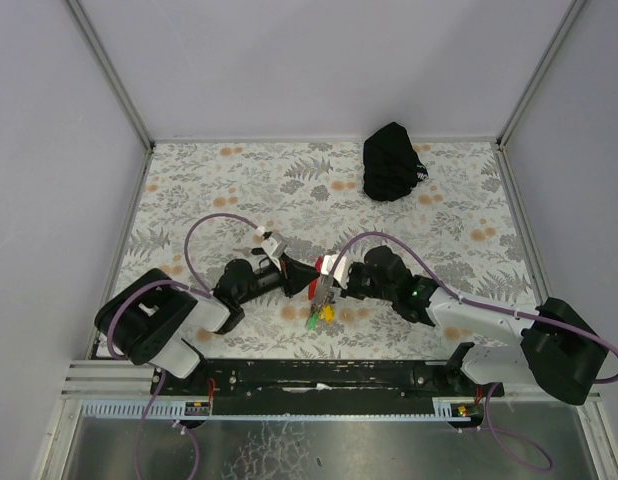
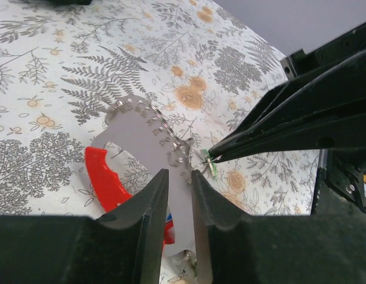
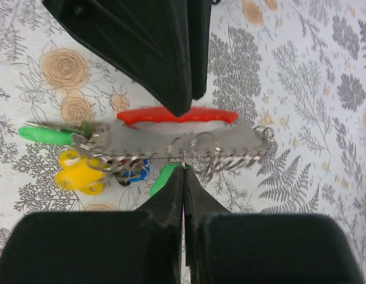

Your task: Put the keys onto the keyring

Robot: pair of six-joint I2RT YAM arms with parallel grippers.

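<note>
The keyring (image 3: 189, 142) hangs between both grippers: a red curved strap (image 3: 177, 115), a grey flat plate, a silvery chain (image 3: 242, 157), and a yellow tag (image 3: 76, 174). My left gripper (image 2: 180, 173) is slightly open at the grey plate (image 2: 141, 133); the red strap (image 2: 103, 177) lies just left of it. My right gripper (image 3: 183, 167) is shut on a green-tagged key (image 3: 162, 180), its metal tip at the rings. A blue tag (image 3: 132, 171) sits among the rings by the yellow tag. Another green tag (image 3: 44, 135) sticks out at the bunch's left end. In the top view the grippers meet over the bunch (image 1: 319, 300).
A black crumpled bag (image 1: 392, 160) lies at the back right of the floral table cover (image 1: 219, 190). White walls with metal frame rails enclose the table. The arm cables (image 1: 204, 235) loop over the cover behind the grippers.
</note>
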